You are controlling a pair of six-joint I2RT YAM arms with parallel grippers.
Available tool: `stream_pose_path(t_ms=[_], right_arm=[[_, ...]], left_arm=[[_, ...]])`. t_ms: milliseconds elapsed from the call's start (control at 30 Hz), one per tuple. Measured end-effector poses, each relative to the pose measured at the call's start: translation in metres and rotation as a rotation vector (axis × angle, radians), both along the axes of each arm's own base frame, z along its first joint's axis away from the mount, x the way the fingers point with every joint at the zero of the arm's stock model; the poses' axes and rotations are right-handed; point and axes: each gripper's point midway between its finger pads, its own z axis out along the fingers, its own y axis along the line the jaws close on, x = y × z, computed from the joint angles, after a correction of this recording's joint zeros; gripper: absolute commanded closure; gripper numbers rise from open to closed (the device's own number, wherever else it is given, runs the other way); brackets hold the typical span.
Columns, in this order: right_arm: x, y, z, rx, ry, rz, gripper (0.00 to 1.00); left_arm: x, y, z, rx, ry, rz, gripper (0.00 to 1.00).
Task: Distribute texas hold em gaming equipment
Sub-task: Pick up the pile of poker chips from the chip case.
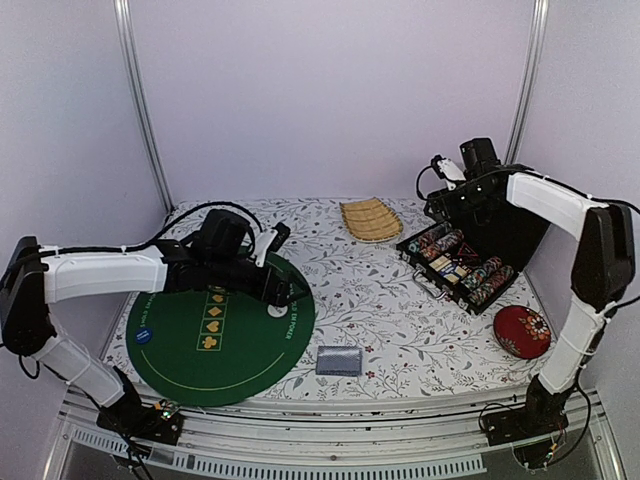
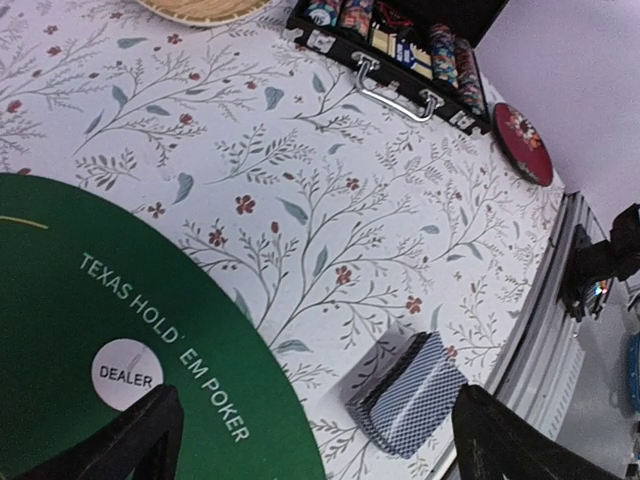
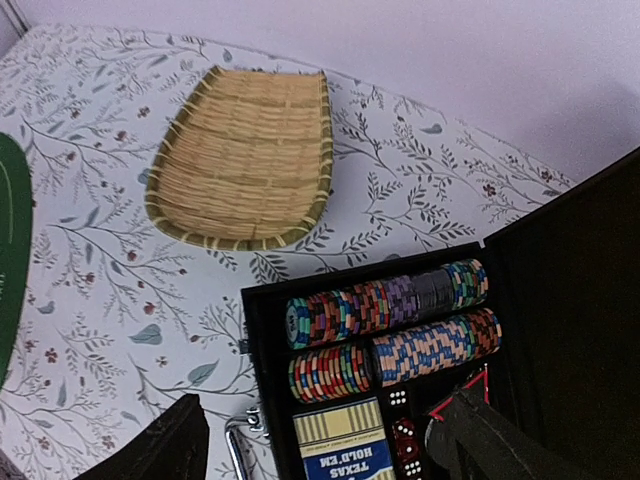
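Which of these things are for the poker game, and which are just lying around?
For the game:
- deck of cards
- DEALER button and blue token, both on the green mat
- chip rows in the black case

Just lying about:
- woven tray
- red plate

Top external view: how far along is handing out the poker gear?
Done: a dealer button and one blue chip lie on the green mat. In hand: nothing; the left gripper and right gripper are both open and empty. Left: the card deck sits stacked beside the mat, and the chip rows fill the open case.
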Motion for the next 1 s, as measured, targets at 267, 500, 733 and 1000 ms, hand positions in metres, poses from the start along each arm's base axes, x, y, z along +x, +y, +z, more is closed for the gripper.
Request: stream_pose_path(t_ms=[267, 500, 733, 1000], right_arm=[[0.016, 0.005, -0.086, -0.114, 0.196, 0.046, 0.15], [0.025, 0.003, -0.125, -0.174, 0.272, 0.058, 0.17], [0.022, -0.001, -0.146, -0.212, 0.324, 0.065, 0.24], [0.025, -0.002, -0.149, -0.227, 0.331, 0.065, 0.34]], left_arm=[[0.01, 0.021, -0.012, 0.06, -0.003, 0.044, 0.02], [0.02, 0.025, -0.017, 0.08, -0.005, 0.044, 0.02], [0.019, 0.025, -0.034, 0.105, 0.032, 0.023, 0.02], [0.021, 0.028, -0.037, 0.105, 0.038, 0.019, 0.02]])
